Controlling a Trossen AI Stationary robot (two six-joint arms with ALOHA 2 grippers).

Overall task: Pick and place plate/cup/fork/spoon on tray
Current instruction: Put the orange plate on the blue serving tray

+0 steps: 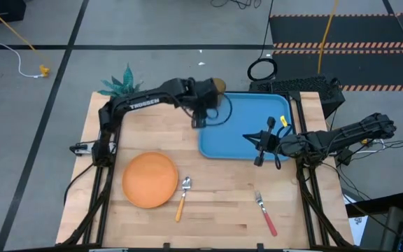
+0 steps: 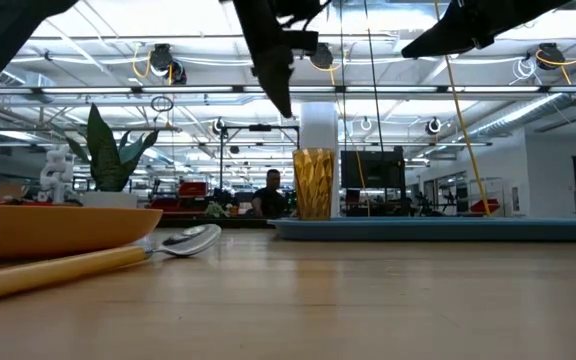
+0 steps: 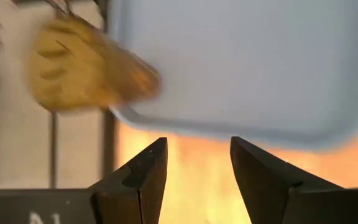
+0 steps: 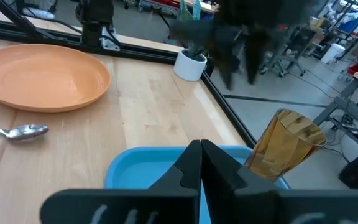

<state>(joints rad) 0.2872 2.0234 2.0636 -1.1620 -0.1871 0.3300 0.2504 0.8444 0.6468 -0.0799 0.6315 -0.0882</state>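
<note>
The amber cup (image 1: 217,87) stands upright in the blue tray's (image 1: 247,143) far-left corner, at about 12 o'clock on the table (image 1: 222,210). The left gripper (image 1: 199,120) hangs above the tray's left edge, fingers spread, holding nothing. The right gripper (image 1: 252,138) hovers over the tray's near-right part at 3 o'clock, fingers pressed together. The orange plate (image 1: 150,179) lies at 8 o'clock, the spoon (image 1: 183,197) just beside it, the fork (image 1: 264,212) at 5 o'clock.
</note>
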